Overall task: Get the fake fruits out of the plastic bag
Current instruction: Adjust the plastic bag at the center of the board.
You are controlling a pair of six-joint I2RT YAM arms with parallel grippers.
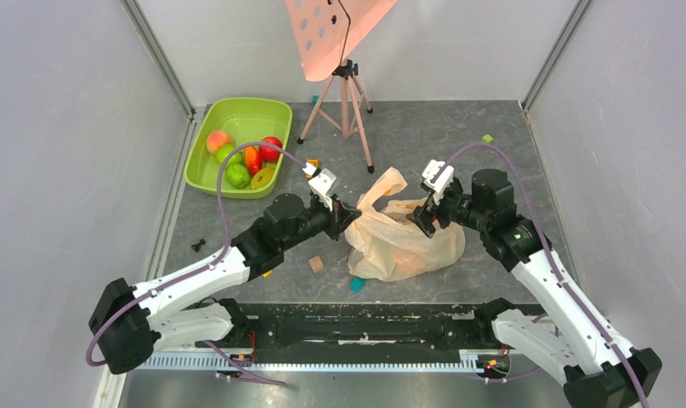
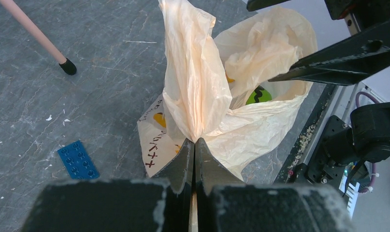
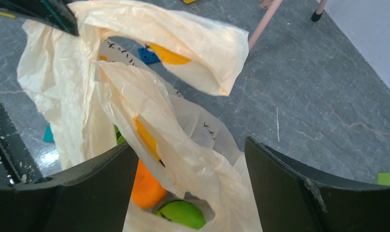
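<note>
With your left gripper (image 2: 194, 142) pinched tight on the rim of the plastic bag (image 2: 193, 87), close your spread right gripper (image 3: 189, 149) on the loose fold between its jaws, with the orange fruit (image 3: 145, 188) well below it, beside the green fruit (image 3: 183, 213), and close only on film, not fruit.

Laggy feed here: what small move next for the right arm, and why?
Probably close the open right gripper on the bag's loose edge: the left gripper pinches the plastic bag by its edge, and the orange fruit lies well below, beside a green fruit.
</note>
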